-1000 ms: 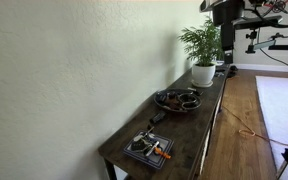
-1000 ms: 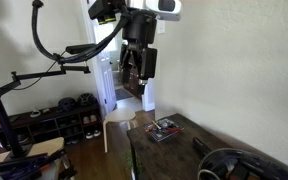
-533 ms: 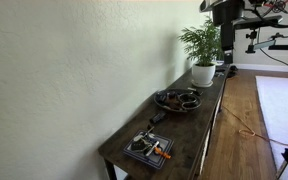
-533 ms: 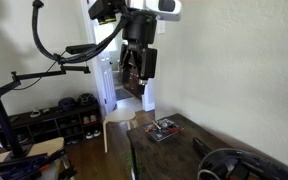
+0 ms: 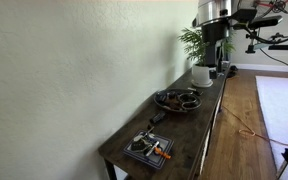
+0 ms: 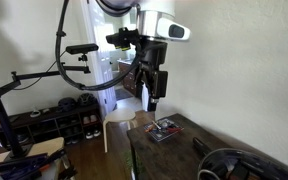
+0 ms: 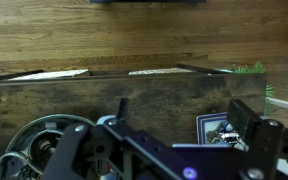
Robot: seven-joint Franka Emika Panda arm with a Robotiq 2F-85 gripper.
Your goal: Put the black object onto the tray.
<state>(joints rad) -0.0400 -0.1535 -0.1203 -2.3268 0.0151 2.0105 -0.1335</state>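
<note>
The round dark tray [image 5: 177,99] sits mid-table with small dark and reddish items in it; it also shows in an exterior view [image 6: 230,165] and at the wrist view's lower left [image 7: 42,146]. A small black oblong piece [image 5: 156,118] lies on the table just beside that tray, towards the square tray; I take it for the black object. My gripper [image 5: 216,45] hangs high above the table between the two trays, also seen in an exterior view [image 6: 152,97]. In the wrist view its fingers [image 7: 184,112] stand wide apart, open and empty.
A square dark tray [image 5: 149,149] with an orange-handled tool sits near the table's near end, also in an exterior view [image 6: 164,130] and the wrist view [image 7: 217,130]. A potted plant [image 5: 203,55] stands at the far end. A wall runs along one side of the table.
The arm has come down and swung over the table; the gripper now hangs lower in both exterior views. The things on the table have not moved.
</note>
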